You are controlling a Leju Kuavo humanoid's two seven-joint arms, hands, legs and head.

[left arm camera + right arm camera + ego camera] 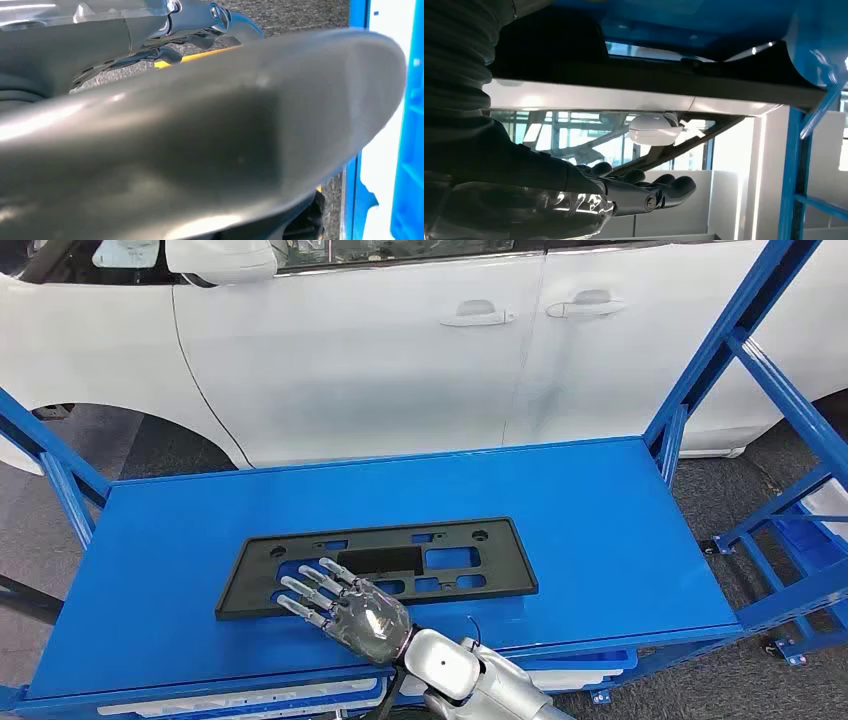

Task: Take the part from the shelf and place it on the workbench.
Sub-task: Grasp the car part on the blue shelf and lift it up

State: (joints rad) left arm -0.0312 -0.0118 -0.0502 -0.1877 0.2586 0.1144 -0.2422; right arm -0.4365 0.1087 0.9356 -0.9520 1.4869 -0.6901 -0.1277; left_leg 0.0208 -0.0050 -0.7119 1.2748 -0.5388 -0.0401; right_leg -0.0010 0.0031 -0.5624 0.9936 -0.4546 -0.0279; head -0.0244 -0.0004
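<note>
The part, a flat black plate frame with several cut-outs, lies on the blue workbench near its front edge. My right hand is over the frame's front left portion, palm down, fingers stretched out and spread, holding nothing. In the right wrist view the straight fingers stand a little off the dark top face of the part, with daylight between them. My left hand hangs low beside a blue rack, its thick grey thumb close to the lens, its fingers apart from the thumb with floor between.
A white car stands just behind the workbench, its mirror showing past my fingers. Blue frame posts rise at the bench's left and right ends. A lower blue rack stands to the right.
</note>
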